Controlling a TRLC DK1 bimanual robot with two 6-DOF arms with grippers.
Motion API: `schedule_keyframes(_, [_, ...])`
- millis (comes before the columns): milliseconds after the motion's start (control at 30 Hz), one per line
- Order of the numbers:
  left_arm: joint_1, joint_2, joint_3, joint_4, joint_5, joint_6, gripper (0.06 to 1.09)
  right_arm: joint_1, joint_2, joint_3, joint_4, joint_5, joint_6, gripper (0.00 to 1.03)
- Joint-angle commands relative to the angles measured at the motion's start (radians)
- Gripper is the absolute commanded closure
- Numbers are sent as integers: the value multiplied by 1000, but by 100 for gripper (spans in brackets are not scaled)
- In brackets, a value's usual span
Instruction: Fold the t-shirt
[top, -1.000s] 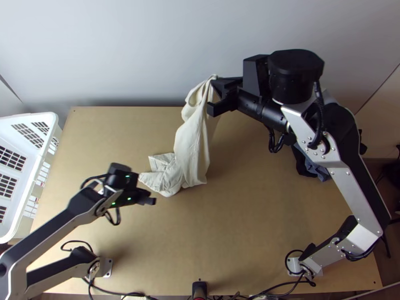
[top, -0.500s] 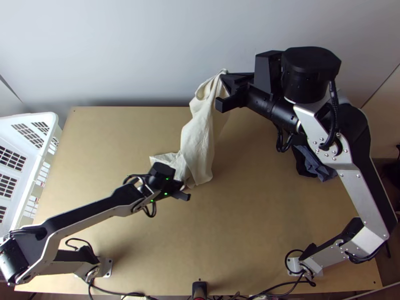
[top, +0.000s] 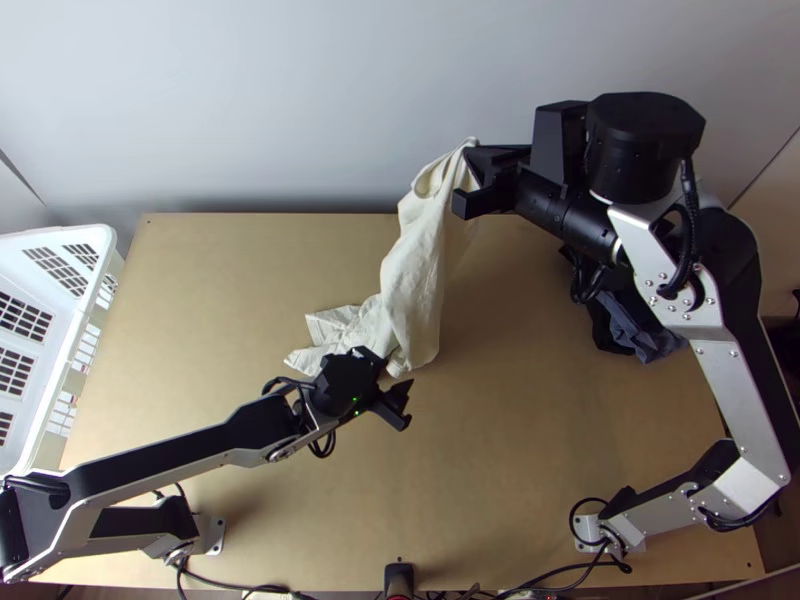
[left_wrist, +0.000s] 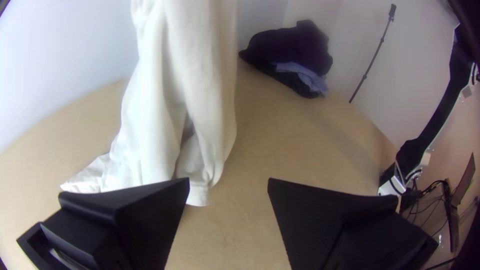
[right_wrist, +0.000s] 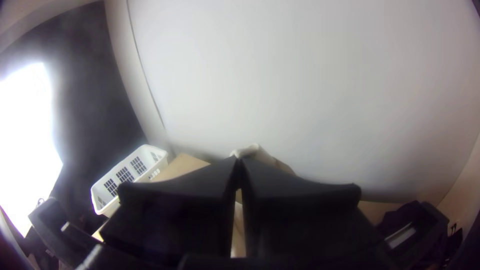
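T-shirt (top: 412, 275) hangs from your right claw (top: 474, 162), pinched at its upper end, lower folds on the desk (top: 530, 450); your left claw (top: 398, 376) is spread near them.

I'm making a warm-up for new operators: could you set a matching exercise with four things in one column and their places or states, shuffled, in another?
1. T-shirt
2. Basket
3. Left gripper
4. Right gripper

A. Open, holding nothing
B. Held up at one end, lower part on the table
C. Shut on the t-shirt
D. At the table's left edge in the top view

Pairs: 1-B, 2-D, 3-A, 4-C
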Motion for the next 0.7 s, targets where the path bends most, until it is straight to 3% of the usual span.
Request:
schedule_keyframes(0, [-18, 77, -22, 88, -61, 13, 23, -9, -10, 2, -1, 0, 5, 100])
schedule_keyframes(600, [-10, 441, 127, 199, -125, 24, 23, -15, -36, 2, -13, 0, 13, 100])
schedule_keyframes(667, [-19, 454, 139, 199, -124, 18, 28, -15, -36, 4, -12, 0, 13, 100])
